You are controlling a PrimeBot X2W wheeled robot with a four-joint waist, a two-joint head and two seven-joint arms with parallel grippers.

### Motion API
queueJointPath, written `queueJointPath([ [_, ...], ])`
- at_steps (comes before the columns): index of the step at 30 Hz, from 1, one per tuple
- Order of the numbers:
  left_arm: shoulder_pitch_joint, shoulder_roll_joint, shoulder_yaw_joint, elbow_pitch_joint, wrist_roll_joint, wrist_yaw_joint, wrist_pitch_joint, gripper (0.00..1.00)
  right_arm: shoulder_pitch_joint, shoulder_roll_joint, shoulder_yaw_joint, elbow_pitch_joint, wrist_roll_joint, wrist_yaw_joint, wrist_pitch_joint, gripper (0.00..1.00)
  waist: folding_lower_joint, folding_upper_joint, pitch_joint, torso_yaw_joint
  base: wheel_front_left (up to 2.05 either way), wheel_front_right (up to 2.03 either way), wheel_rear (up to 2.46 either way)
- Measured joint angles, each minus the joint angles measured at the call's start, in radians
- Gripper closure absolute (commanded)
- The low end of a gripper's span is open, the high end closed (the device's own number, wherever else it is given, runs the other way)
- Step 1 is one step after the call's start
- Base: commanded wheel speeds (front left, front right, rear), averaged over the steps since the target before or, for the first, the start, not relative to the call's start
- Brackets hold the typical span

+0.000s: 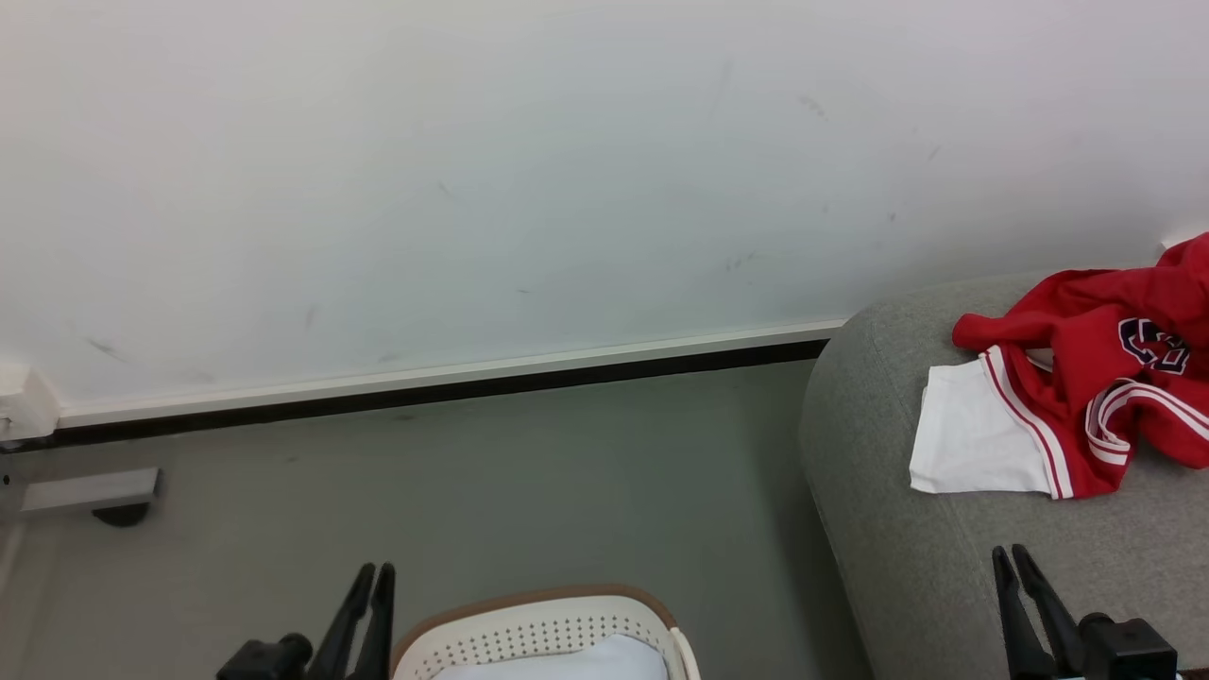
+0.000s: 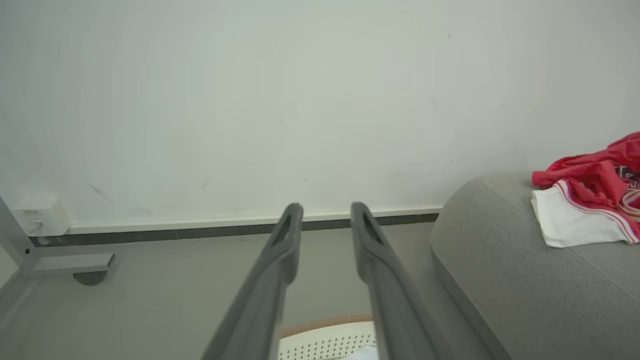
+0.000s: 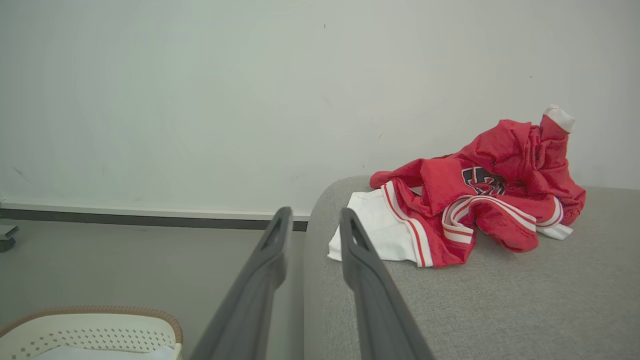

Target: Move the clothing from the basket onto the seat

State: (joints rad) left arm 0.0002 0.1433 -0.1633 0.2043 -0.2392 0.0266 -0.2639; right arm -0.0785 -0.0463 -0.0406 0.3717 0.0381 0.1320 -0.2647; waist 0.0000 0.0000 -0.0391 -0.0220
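A pale, off-white wall (image 1: 472, 170) takes up most of the room, evenly lit and marked with faint grey scuffs above the skirting board (image 1: 453, 375). The skirting board is a white strip with a dark band beneath it, running along the foot of the wall. Below it spreads a smooth grey-green floor (image 1: 491, 472). At the skirting board's left end a small white box (image 2: 41, 215) sits against the wall. Just below that, a flat grey metal foot (image 1: 90, 489) lies over a dark round caster (image 1: 121, 515).
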Motion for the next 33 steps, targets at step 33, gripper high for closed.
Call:
queueJointPath([
  [33,-0.022,-0.038,0.101,0.023,-0.514,-0.058,0.142,1.0,0.004,0.006,-0.026,-0.035,0.592,0.0,0.143,1.0,0.0001,0.0,0.011,0.006,0.0,0.0,0.0],
])
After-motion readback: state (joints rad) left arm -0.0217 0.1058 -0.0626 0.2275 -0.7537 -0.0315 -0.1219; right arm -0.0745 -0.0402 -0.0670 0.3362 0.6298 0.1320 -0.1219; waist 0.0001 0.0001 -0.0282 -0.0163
